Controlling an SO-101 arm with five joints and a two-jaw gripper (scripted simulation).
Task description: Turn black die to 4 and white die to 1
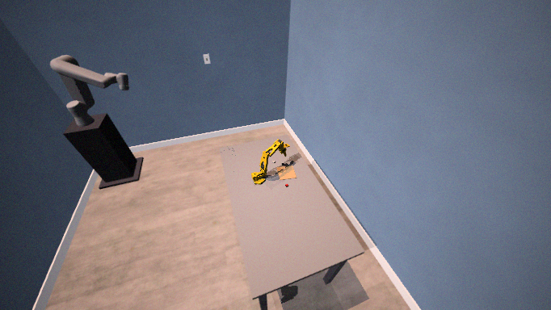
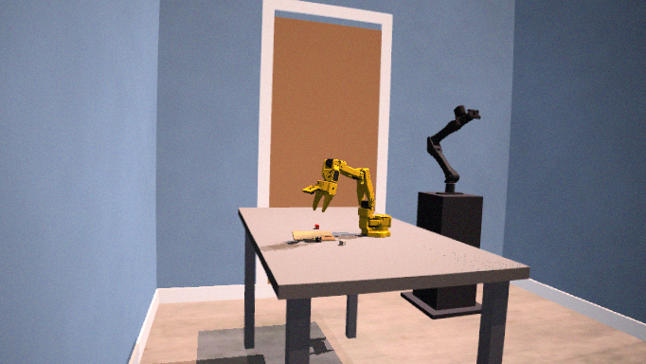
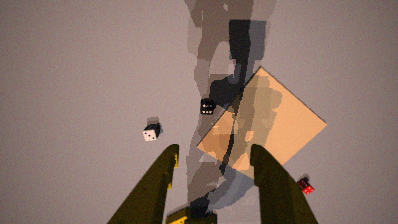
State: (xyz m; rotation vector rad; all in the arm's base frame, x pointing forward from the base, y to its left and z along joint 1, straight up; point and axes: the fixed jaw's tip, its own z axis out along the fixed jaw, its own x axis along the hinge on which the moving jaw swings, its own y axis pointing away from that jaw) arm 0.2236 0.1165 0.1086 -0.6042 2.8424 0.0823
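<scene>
The black die lies on the table just off the mat's edge, partly in shadow; its pips are too small to read surely. The white die lies on the table farther from the mat, several pips on its bright face. The red die lies off the mat's other side. The orange mat lies on the table. My gripper is open and empty, high above the table, pointing down.
The arm's shadow crosses the table and the mat. A wall runs along one long side of the table. A second, grey arm stands on a dark pedestal away from the table.
</scene>
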